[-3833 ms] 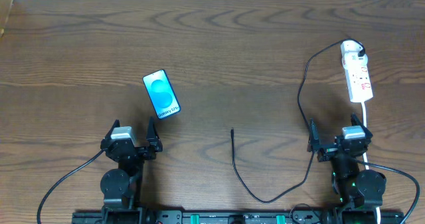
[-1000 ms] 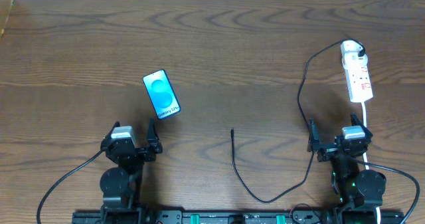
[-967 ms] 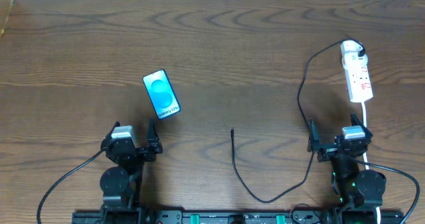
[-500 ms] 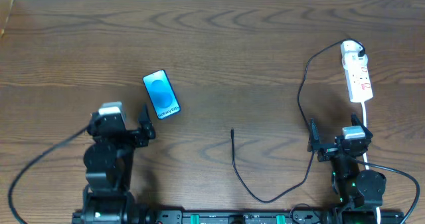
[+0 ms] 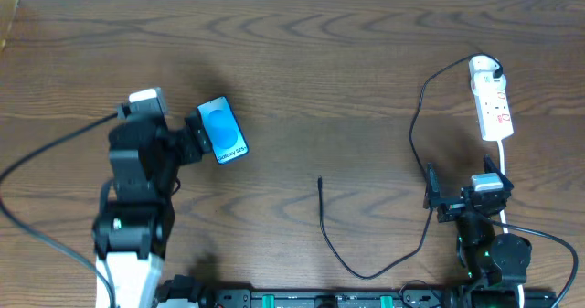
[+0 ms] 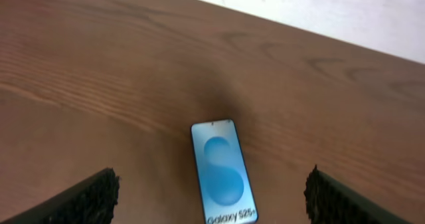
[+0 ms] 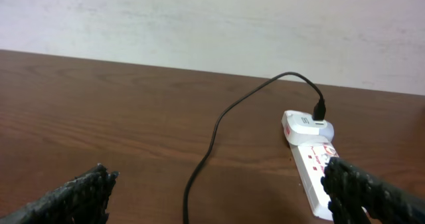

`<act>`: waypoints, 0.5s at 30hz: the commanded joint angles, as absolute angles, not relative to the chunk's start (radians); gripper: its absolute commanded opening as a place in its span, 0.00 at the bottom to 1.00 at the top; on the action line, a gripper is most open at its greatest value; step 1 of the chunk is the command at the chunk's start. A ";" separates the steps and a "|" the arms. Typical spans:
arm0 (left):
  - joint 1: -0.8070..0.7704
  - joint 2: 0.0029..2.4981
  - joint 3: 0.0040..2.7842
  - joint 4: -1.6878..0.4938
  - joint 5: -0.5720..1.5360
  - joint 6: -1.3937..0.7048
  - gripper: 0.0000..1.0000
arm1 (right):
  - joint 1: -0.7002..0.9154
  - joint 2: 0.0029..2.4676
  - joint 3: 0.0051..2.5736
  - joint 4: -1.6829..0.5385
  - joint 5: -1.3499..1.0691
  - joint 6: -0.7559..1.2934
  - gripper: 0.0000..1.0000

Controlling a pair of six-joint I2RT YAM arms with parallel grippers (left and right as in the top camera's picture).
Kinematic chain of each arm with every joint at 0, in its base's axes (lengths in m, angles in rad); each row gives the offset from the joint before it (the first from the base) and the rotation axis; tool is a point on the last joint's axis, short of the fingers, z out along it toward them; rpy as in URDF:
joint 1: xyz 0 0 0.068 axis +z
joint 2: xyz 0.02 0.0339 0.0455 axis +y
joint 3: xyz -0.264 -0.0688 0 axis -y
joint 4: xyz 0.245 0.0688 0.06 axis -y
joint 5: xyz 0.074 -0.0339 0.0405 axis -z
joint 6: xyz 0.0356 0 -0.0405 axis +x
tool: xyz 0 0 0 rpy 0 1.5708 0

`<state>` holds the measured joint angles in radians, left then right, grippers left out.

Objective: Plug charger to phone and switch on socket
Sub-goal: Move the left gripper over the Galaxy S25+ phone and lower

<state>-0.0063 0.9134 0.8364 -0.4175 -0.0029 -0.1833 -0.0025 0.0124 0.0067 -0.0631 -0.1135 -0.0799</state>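
phone (image 5: 223, 131) face-up, left pincer (image 5: 196, 140) spread, just beside

I see a dark wooden table (image 5: 302, 61). On it, the phone (image 5: 222, 130) lies face up at left, and the charger (image 5: 321, 203) loops from centre to the socket (image 5: 491, 102) at far right.

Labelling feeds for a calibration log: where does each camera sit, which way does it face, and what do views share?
Overhead: above the table, looking straight down; left tool and right tool show.
Left wrist: on the left arm, angled down at the phone; its fingers at bottom corners.
Right wrist: on the right arm, facing the socket and wall; its fingers at bottom corners.
Shared: overhead and left wrist both show the phone.
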 commanded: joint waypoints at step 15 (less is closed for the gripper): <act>-0.004 1.547 1.477 -0.852 0.016 -0.398 0.89 | 0.002 0.006 0.006 -0.068 -0.107 -0.068 0.99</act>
